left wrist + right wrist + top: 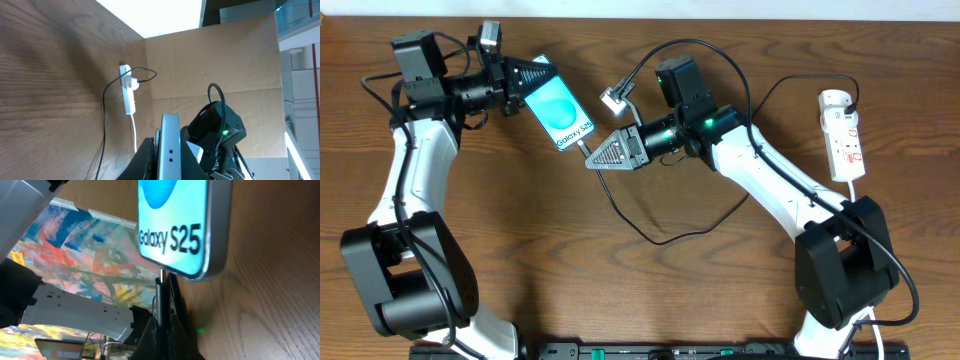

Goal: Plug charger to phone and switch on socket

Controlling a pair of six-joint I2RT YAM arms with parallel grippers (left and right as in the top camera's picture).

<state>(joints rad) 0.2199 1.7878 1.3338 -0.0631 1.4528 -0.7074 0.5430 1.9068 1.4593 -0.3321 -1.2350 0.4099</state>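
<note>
The phone (pixel 558 112) is held slantwise in the air, well above the upper middle of the table (pixel 720 300), its cyan screen facing up. My left gripper (pixel 538 76) is clamped on its upper end; my left wrist camera shows its silver edge (pixel 170 145) sitting between my fingers. At its lower end the plug tip (pixel 160 282) of the charger (pixel 660 238) meets the bottom edge just under the "Galaxy S25" lettering. My right gripper (pixel 594 155) is pinched narrow around that tip, right beside the phone. I cannot tell whether the tip is pushed home or only touching the port, so I judge the plugging step to be in hand but not proven done. The thin black cable drops from my right fingers, loops low across the wood and climbs towards the socket (pixel 844 140), which lies well apart at the far right edge. Its other end appears to go in at the white adapter (pixel 834 100) on top. Neither of my hands is near the strip, and I cannot make out how its red switches stand, so I count the switching-on as left to do. My left arm rises from its base at the lower left and bends right at the wrist. My right arm stretches up and left from the lower right base, its wrist levelled at the phone's lower end.
</note>
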